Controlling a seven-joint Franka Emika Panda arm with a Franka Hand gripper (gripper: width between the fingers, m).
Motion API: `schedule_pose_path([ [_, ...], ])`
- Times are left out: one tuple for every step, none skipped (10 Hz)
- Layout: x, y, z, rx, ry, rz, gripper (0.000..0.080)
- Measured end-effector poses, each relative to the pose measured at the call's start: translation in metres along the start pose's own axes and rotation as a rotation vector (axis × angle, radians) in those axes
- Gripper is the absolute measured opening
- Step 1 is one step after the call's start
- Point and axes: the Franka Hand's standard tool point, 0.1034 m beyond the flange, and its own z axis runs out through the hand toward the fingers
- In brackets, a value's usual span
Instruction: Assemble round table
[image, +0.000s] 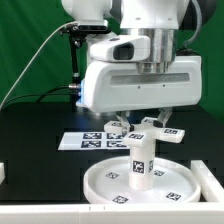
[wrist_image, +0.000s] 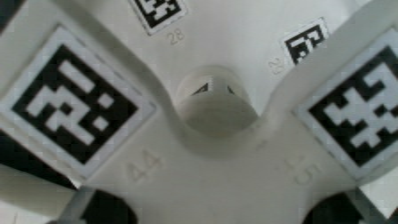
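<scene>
One arm over black counter (image: 30, 130). Round disc (image: 140, 190) lies flat on counter at near edge; short leg (image: 139, 158) stands upright at disc centre. Cross-shaped foot (image: 140, 131) sits level just above leg top; contact unclear. End effector (image: 140, 121) directly above foot, fingers down beside its centre; grip on foot cannot be told. Marker board (image: 95, 141) lies flat behind disc. Wrist view: foot (wrist_image: 199, 110) fills frame, tags on arms.
</scene>
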Motion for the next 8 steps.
schedule_pose_path([
  [0.0000,0.0001,0.0000,0.000,0.000,0.028,0.0442],
  [-0.0001,0.0001,0.0001,0.001,0.000,0.105,0.0442],
  [0.0005,0.0004,0.0005,-0.003,0.012,0.218,0.0442],
  [0.0001,-0.0001,0.0005,-0.007,0.029,0.321,0.0442],
  [0.0000,-0.0001,0.0004,-0.006,0.035,0.443,0.0442],
  [0.0000,-0.0001,0.0004,-0.004,0.035,0.582,0.0442],
  [-0.0001,0.0001,0.0004,-0.001,0.036,0.725,0.0442],
  [-0.0007,0.0011,0.0003,0.014,0.043,0.866,0.0442],
])
